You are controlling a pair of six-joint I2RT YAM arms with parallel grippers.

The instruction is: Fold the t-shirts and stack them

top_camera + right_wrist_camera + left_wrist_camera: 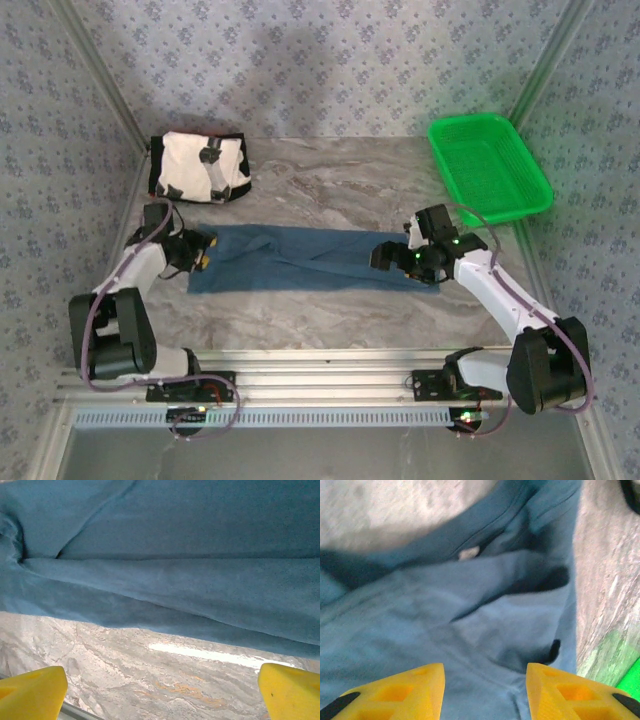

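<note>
While teal t-shirt (300,258) lies spread: we judge its ends flanked for an even fold.
Left end effector (485,680): half open, empty.
Right end effector (162,685): wide open, empty.

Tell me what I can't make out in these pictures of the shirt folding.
Teal t-shirt right end: top view, hidden under the right gripper and arm.
The pale spot by its collar: left wrist view, blurred.
Cream t-shirt patches: top view, too small.
</note>
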